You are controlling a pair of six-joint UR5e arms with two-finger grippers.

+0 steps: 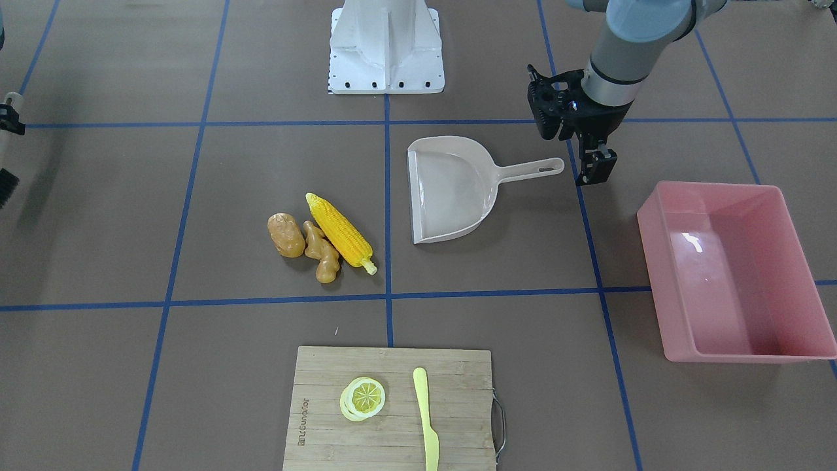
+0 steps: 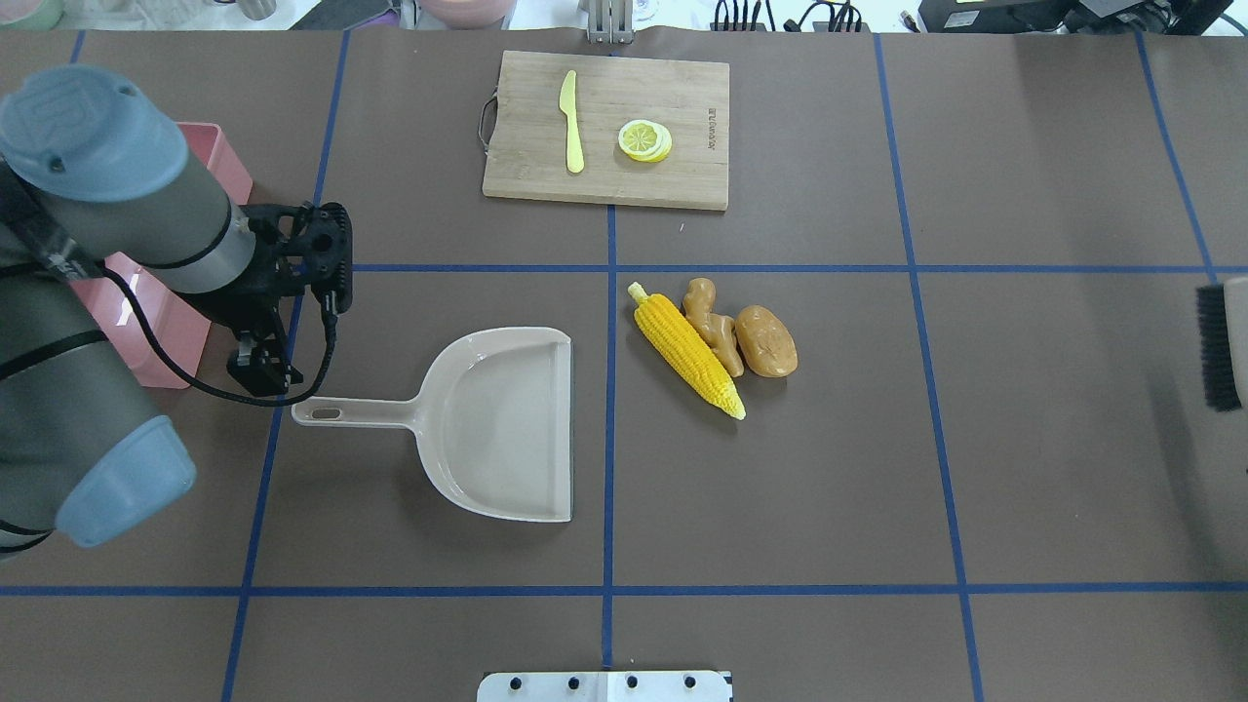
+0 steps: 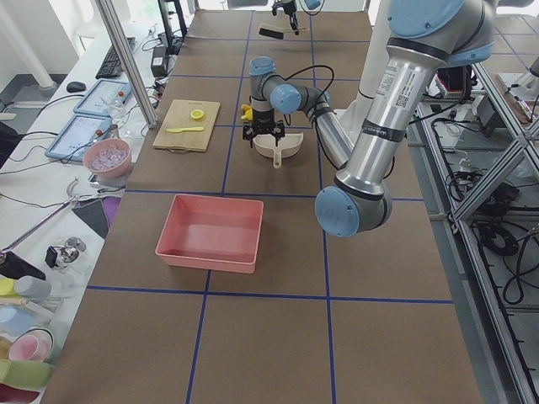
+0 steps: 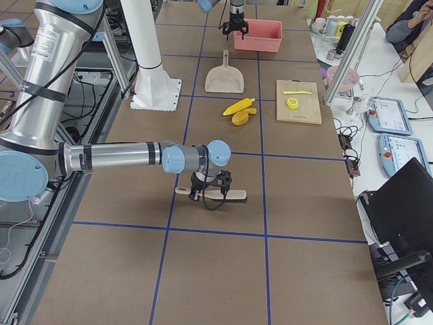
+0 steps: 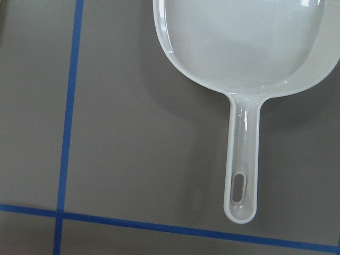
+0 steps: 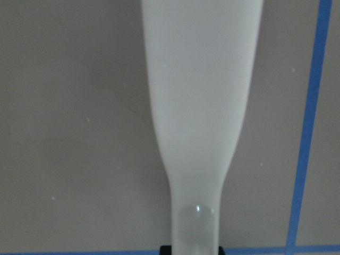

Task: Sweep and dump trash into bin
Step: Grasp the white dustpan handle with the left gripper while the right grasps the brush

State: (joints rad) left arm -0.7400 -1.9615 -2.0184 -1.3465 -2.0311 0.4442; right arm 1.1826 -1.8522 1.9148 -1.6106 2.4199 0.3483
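Observation:
The trash lies together on the table: a yellow corn cob (image 1: 340, 232), a brown potato (image 1: 286, 235) and a tan ginger root (image 1: 322, 252) between them. A beige dustpan (image 1: 451, 190) lies next to them, mouth toward the trash. My left gripper (image 1: 595, 167) hovers open and empty just beyond the dustpan's handle end (image 5: 240, 202). The pink bin (image 1: 713, 186) stands empty on the other side of that gripper. My right gripper (image 4: 210, 193) is far off to the side, shut on a brush handle (image 6: 199, 106); the brush's black bristles (image 2: 1217, 346) show at the overhead view's right edge.
A wooden cutting board (image 1: 392, 445) with a lemon slice (image 1: 363, 398) and a yellow knife (image 1: 425, 418) sits at the table's far side from the robot. The robot's white base (image 1: 386, 46) stands at the near side. Blue tape lines cross the brown table.

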